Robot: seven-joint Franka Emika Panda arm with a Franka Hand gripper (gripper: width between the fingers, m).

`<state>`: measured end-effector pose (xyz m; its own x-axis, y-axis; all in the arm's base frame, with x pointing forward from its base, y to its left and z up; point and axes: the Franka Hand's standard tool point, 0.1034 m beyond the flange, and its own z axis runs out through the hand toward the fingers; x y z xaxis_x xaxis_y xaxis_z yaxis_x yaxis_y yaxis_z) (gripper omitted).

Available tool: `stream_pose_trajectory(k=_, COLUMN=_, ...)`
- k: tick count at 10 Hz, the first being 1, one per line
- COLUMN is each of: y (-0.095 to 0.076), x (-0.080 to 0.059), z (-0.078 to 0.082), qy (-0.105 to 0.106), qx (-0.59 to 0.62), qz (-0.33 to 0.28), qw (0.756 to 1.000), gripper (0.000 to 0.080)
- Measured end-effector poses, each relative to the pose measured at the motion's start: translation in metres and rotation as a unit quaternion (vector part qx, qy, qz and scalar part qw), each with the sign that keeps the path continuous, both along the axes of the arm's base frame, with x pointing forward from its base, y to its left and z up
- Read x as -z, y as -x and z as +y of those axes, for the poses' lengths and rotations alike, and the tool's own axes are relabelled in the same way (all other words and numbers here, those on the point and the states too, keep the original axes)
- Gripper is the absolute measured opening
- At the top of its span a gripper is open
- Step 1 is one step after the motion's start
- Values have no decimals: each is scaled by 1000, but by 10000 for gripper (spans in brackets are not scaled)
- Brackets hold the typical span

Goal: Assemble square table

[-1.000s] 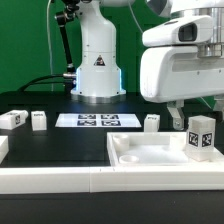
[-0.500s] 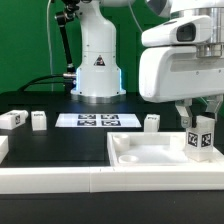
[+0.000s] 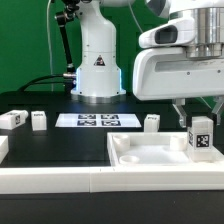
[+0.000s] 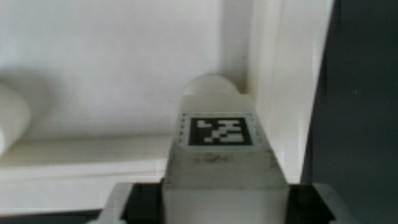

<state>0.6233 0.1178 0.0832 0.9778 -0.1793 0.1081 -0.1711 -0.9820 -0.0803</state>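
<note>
The gripper (image 3: 200,118) is clasping one tagged leg (image 3: 201,138) upright over the tabletop (image 3: 140,158), and we are judging the leg-fitting step underway, next calling for turning to screw it in at a corner.

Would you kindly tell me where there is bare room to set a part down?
Free: the black strip between the marker board, the front rail and the tabletop. Also the tabletop's inner floor toward the exterior view's left. Crowded: its corner at that view's right, where the end effector grips a leg.
</note>
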Motion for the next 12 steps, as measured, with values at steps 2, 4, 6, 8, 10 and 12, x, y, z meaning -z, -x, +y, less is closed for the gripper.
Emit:
stream_pose_trajectory(k=2, y=0, x=1, z=1, qy=-13, qx=99, qz=6, qw=995, gripper=290)
stream_pose_trajectory(k=4, y=0, x=1, z=1, qy=-24, qx=179, qz=12, qw=984, gripper=290)
stream_pose_trajectory(k=6, y=1, x=1, z=1, qy=-40, qx=285, qz=21, qw=957, gripper=290)
stream_pose_trajectory(k=8, y=1, x=1, z=2, qy=-47, qx=349, qz=26, qw=936, gripper=290)
stream_pose_trajectory(k=10, y=1, x=1, z=2, qy=-55, qx=404, qz=31, qw=913, gripper=290)
stream_pose_trajectory(k=12, y=2, x=1, z=5, qy=-58, qx=442, qz=37, qw=894, gripper=290)
